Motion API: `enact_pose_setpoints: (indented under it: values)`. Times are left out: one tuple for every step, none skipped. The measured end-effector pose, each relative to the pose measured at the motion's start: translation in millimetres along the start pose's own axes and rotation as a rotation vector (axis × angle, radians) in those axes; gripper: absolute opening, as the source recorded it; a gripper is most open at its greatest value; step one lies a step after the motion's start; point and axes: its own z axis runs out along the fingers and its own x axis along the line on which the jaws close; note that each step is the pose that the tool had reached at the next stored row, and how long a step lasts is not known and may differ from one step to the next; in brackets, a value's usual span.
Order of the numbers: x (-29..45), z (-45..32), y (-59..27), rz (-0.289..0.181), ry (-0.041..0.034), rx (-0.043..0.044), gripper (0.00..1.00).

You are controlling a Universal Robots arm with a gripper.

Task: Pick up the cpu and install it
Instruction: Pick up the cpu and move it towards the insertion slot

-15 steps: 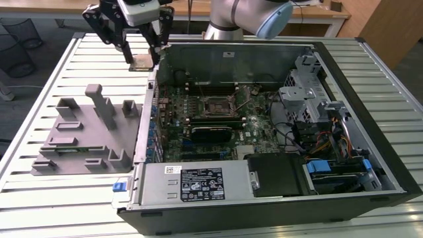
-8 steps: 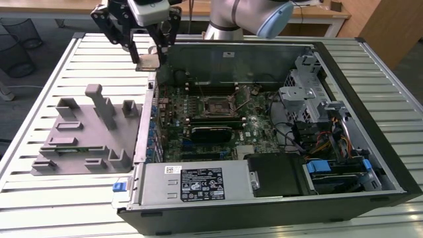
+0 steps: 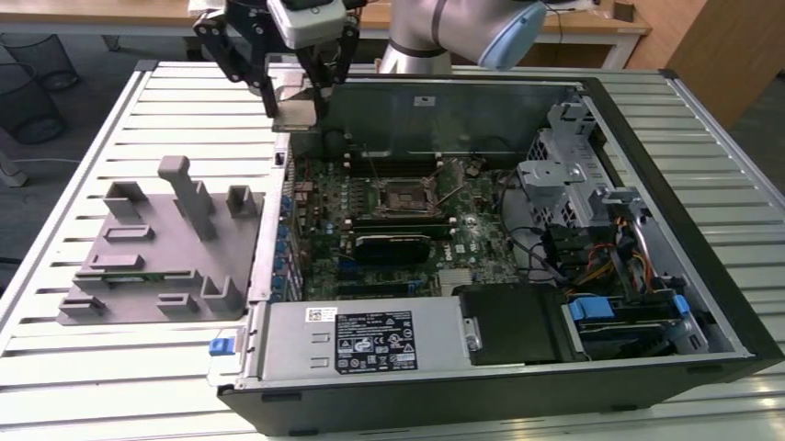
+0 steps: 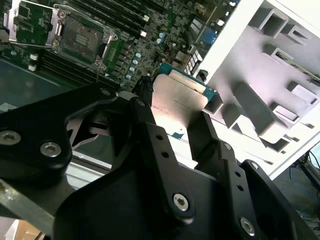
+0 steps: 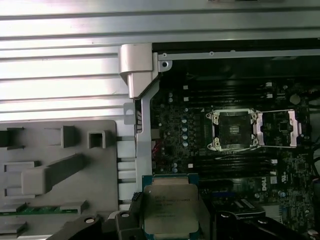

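The black two-fingered gripper [image 3: 298,107] hangs from the silver-grey robot arm [image 3: 432,28], which reaches in from the far side of the pale slatted metal table [image 3: 110,367] with its wrist turned downward. The jaws are clamped on the cpu [image 3: 298,114], a small flat square chip with a silvery metal top and a thin green rim. In the second wrist view a black finger [image 4: 146,117] presses against each of two opposite edges of the cpu [image 4: 179,100]. In the first wrist view the cpu [image 5: 170,210] lies roughly level, its metal top facing the camera. The cpu is held in the air, clear of any surface, above the far corner of the open black computer case [image 3: 687,184] on the exterior view's left. The square metal-framed motherboard socket [image 3: 405,196] sits well apart from the cpu, near the middle of the green motherboard [image 3: 472,253]. In the first wrist view the socket [image 5: 232,129] shows its dark inner square uncovered. The grey plastic fixture block [image 3: 160,248] with upright posts lies on the table just beside the case, on the exterior view's left.
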Motion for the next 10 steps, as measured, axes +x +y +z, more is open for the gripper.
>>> enact_pose_setpoints:
  values:
    - [-2.9,0.1,0.2,0.000,0.0000,0.0000,0.53]
    - [-5.4,0.1,0.3,0.000,0.0001,0.0000,0.53]
    - [-7.8,0.2,0.5,0.000,0.0000,-0.0001,0.53]
    - [-10.4,0.2,0.7,0.000,0.0001,0.0000,0.53]
    - [-12.3,0.3,0.9,0.000,0.0001,0.0000,0.53]
    - [-14.1,0.4,1.0,0.000,0.0000,0.0000,0.53]
    - [-15.9,0.4,1.2,0.000,0.0001,0.0000,0.53]
    - [-17.7,0.4,1.4,0.000,0.0001,0.0000,0.53]
    - [-19.4,0.5,1.6,0.000,0.0001,0.0000,0.53]
    - [-21.2,0.6,1.8,0.000,0.0000,0.0000,0.53]
